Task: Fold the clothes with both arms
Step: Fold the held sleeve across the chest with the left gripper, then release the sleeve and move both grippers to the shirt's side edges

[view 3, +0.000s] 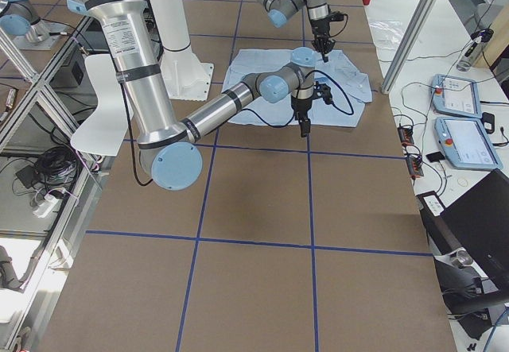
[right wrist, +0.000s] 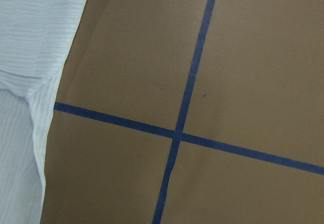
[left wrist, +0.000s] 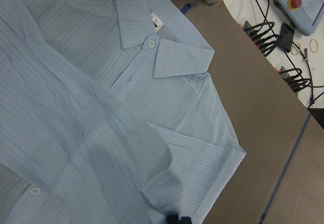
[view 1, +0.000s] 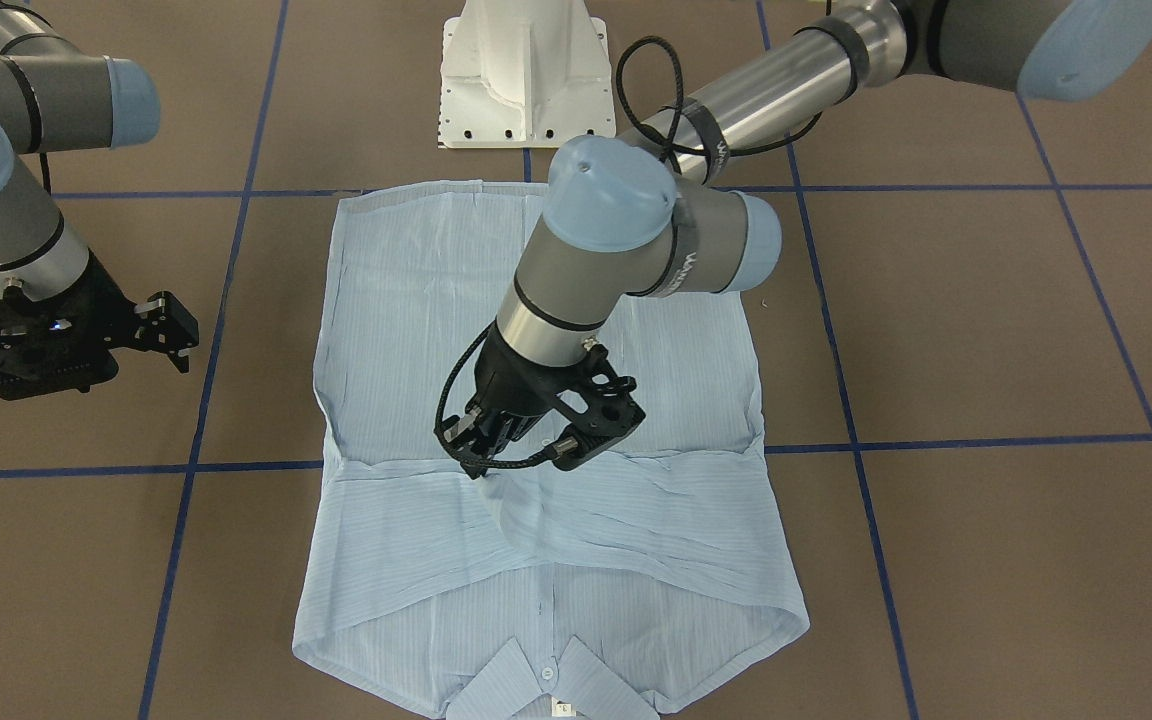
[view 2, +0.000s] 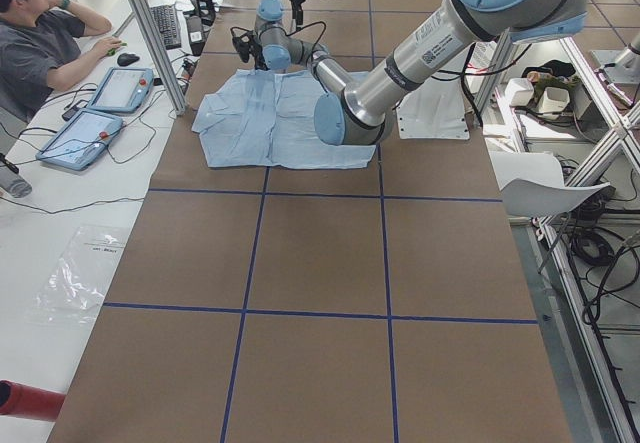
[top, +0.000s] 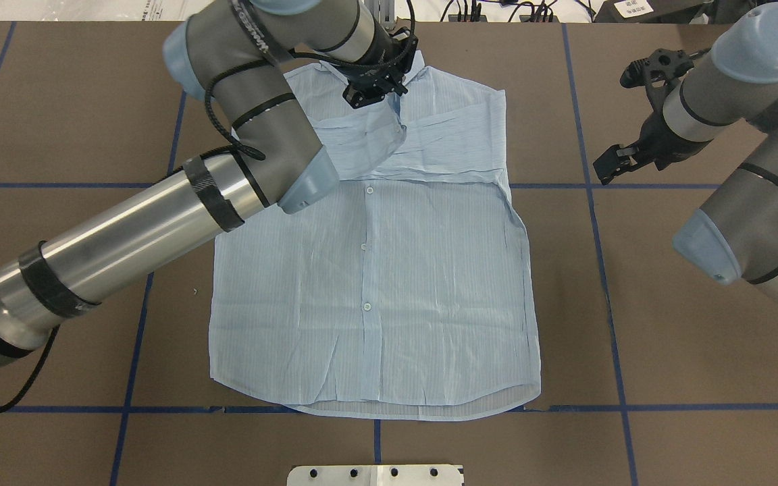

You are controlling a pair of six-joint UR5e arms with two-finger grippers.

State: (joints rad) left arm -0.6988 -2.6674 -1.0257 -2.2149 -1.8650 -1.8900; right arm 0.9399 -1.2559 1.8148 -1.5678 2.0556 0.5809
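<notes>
While the pale blue shirt [top: 375, 290] lies front up on the table [top: 666, 324], hem nearest the white base [top: 375, 474], the right gripper [view 1: 176, 335] hangs parted and empty beside it, and farther off the left gripper [view 1: 481, 468] pinches sleeve fabric [top: 369, 145] near the collar [left wrist: 177, 57].

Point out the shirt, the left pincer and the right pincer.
shirt [top: 429, 283], overhead view, on the flat front panel beside the button row.
left pincer [view 1: 479, 466], front-facing view, between its tips, where they pinch the shirt.
right pincer [top: 604, 172], overhead view, between its tips, off to the shirt's side.
</notes>
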